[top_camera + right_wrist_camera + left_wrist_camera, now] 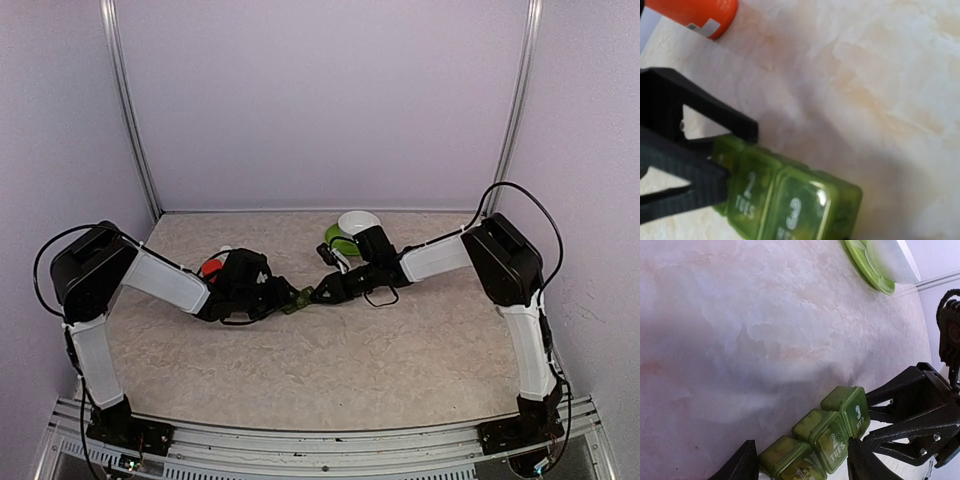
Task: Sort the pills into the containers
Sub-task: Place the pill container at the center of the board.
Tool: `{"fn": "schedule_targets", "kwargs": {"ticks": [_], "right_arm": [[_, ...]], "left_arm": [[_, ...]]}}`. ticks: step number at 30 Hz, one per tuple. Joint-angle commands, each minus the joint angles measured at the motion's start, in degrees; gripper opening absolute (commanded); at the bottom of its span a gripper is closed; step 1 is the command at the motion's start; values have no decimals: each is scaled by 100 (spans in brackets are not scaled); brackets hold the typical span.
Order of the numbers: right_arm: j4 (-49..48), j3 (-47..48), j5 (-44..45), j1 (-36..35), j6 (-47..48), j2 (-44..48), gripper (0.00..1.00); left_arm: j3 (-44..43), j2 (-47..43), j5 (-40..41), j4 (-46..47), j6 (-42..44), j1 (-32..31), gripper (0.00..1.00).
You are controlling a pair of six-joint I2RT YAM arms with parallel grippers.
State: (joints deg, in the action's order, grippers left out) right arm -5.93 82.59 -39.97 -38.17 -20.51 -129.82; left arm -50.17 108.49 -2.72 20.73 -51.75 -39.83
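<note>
One strip of containers (832, 432) lies mid-table (330, 370) on mottled beige: three joined square cells of glossy translucent green plastic, with white lid marks 2 TUES and 3. The left gripper (801, 465) straddles its first cell from 9 o'clock. The right gripper (322, 293) meets the third from 3 o'clock, its grip unclear. One smooth orange bottle (695, 15) lies at 10 o'clock and one white bowl (358, 221) at 1.

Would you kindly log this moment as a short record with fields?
item: green pill organiser strip, three joined compartments, lids shut
labels: 2 TUES and 3 WED readable
position: between the two grippers, mid-table
left gripper: jaws either side of the strip, contact unclear
right gripper: at the compartment 3 end, grip unclear
elsewhere: red bottle; green dish under white bowl
</note>
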Motion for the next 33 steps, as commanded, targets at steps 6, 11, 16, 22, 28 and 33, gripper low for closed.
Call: {"fn": "schedule_targets", "kwargs": {"ticks": [6,11,16,22,28,33], "right_arm": [[-76,-312,197,38,-33,468,34],[42,-517,594,62,47,608,35],[47,-784,958,202,28,815,36],[-69,-1059,1054,408,-45,1018,36],[-43,-1191,1191,540,-45,1108,37],[-63,-1291,1208,633,-65,1200,38]], "left_arm": [[-991,701,31,-458,450,22,60],[-1437,995,-148,-540,489,21,60],[-1795,1196,-259,-632,562,-26,60],[-2151,1394,-250,-767,620,-183,60],[-2541,1659,-308,-823,612,-261,60],[-2919,1845,-276,-1005,701,-280,60]]}}
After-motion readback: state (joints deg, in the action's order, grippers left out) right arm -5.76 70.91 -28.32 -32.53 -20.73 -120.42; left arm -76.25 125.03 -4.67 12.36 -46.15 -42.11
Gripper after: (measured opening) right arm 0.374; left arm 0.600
